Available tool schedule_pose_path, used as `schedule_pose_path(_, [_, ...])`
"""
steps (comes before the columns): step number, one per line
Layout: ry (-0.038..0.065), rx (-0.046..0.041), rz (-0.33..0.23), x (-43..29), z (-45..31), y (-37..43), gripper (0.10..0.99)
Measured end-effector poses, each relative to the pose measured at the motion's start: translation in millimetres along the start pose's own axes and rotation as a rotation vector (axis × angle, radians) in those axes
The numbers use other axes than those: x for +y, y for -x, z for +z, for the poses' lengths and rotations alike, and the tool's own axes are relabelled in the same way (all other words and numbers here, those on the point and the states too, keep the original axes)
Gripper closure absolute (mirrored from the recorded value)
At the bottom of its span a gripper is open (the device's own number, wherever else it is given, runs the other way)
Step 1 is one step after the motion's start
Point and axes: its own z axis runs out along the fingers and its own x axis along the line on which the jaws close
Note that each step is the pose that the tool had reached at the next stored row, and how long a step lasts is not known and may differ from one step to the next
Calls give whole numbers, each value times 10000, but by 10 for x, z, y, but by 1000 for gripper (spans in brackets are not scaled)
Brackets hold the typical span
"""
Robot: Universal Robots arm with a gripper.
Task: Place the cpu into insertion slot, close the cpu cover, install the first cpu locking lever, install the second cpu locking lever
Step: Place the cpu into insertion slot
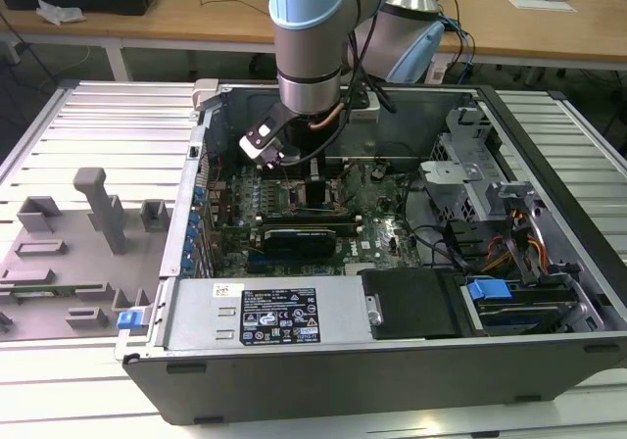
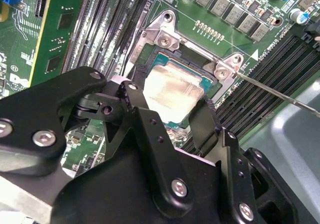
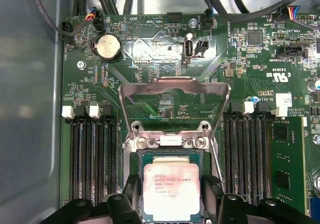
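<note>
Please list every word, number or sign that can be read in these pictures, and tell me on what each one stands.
Only the joined "RU" sign on the green circuit board can be quoted with confidence.
cpu: faint lines of print on its metal top, too blurred.
green circuit board: other small white labels, too small.
black label on the case's grey box: tiny print and signs, too small.
white sticker beside it: unreadable.

Pale grey table of ribbed metal slats (image 1: 108,116). Resting flat on it, toward the exterior view's right, a large black open-sided computer case (image 1: 392,385). Just beside that, on the exterior view's left, a flat grey moulded fixture board (image 1: 49,272) with low upright blocks and one tall post (image 1: 103,209).
</note>
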Motion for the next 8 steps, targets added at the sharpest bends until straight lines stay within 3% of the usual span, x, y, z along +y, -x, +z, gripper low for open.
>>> schedule_pose_path(5, [0,-2,0,7,-78,-1,467])
schedule_pose_path(8, [1,-1,0,8,-87,-1,467])
